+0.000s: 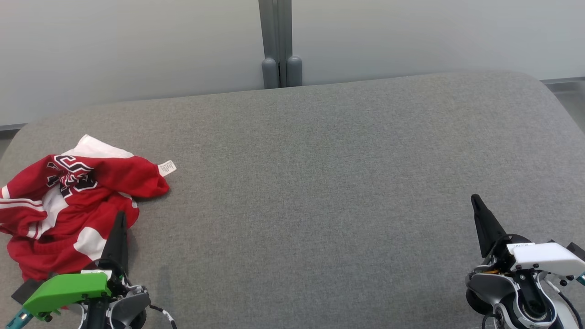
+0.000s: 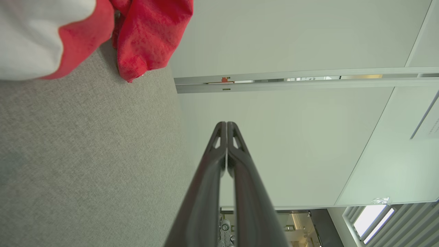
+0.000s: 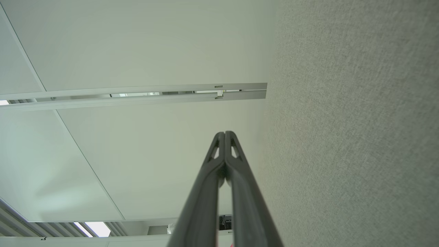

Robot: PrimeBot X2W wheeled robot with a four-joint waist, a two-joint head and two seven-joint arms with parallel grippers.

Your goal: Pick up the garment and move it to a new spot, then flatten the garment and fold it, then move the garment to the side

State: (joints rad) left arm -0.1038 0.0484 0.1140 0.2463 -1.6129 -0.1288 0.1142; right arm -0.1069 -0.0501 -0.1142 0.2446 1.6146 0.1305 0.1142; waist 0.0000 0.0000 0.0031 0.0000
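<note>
Lower left of the head view: left gripper (image 1: pixel 120 218), fingers pressed together, holding nothing. Lower right: right gripper (image 1: pixel 477 204), also closed and empty. Both hover low over the grey surface (image 1: pixel 320 183). The garment (image 1: pixel 68 201), red with white patches and stripes, lies crumpled at the left edge of the frame. It sits just beyond and left of the left gripper, whose fingertip overlaps the cloth's lower right hem; contact cannot be told. In the left wrist view the garment (image 2: pixel 151 34) is in the upper left, apart from the closed gripper (image 2: pixel 226 124). It is well apart from the right gripper (image 3: pixel 224 133). A white label (image 1: pixel 167 168) sticks out at its right. Wall (image 1: pixel 137 45) and grey post (image 1: pixel 277 41) run along the top.
</note>
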